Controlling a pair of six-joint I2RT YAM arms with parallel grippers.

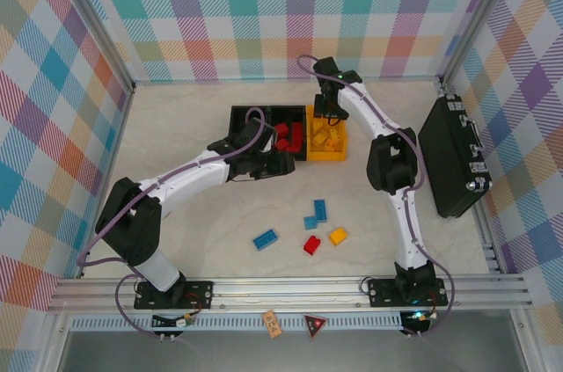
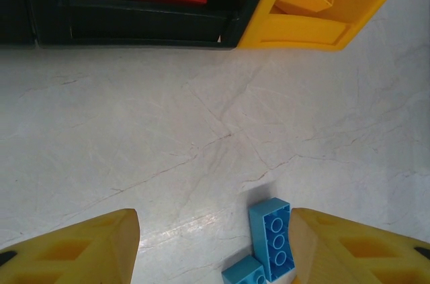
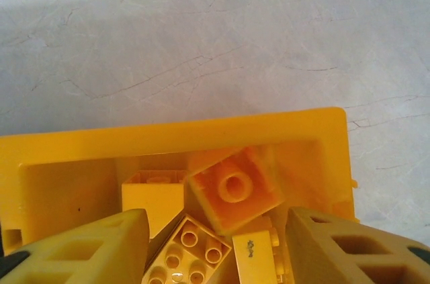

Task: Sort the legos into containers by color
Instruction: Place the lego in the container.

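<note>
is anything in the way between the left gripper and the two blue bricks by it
Nothing visible: only bare pale table lies between the open left gripper and the two small blue studded plastic bricks.

Pale marbled desk (image 1: 220,214). Near its centre, towards the far edge, three bins stand in a touching row: black bin (image 1: 237,121), second black bin (image 1: 286,110), yellow-orange bin (image 1: 325,157). Towards the near edge lie loose bricks: blue brick (image 1: 265,239), two further blue bricks (image 1: 320,208), red brick (image 1: 312,245), yellow-orange brick (image 1: 338,236). A black case (image 1: 453,161) lies by the right edge.
</note>
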